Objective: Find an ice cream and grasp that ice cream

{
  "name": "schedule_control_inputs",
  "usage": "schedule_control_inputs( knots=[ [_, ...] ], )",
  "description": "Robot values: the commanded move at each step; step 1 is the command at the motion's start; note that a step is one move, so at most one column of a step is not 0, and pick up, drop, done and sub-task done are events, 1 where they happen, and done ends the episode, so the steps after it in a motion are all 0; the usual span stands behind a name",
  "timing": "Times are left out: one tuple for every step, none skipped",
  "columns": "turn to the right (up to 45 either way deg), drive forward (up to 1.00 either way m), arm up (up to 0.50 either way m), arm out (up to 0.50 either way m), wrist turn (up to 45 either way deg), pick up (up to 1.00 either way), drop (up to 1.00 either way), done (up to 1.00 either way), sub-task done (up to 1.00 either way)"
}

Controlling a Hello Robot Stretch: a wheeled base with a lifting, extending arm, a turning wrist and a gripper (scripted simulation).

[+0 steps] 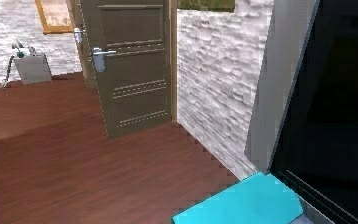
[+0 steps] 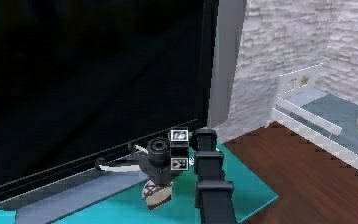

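I'm at the grasp step: my gripper [image 2: 127, 164] sits by a small pale blob [image 2: 155, 192], possibly the ice cream, on the turquoise top [image 2: 251, 192]. I cannot tell whether it holds anything. Next, I judge, calls for lifting gently to check.

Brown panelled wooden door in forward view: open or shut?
Open, probably: the brown panelled wooden door shows its free edge by the silver handle, with floor and a farther wall past it.

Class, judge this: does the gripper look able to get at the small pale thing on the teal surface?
Probably yes: the gripper sits right by the small pale thing on the teal surface, with nothing between them. Contact cannot be told.
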Motion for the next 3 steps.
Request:
schedule_control_inputs(
  knots=[
    [0.0,0.0,0.0,0.0,18.0,0.0,0.0,0.0,0.0],
    [0.0,0.0,-0.3,0.0,0.0,0.0,0.0,0.0,0.0],
    [0.0,0.0,0.0,0.0,0.0,1.0,0.0,0.0,0.0]
  ],
)
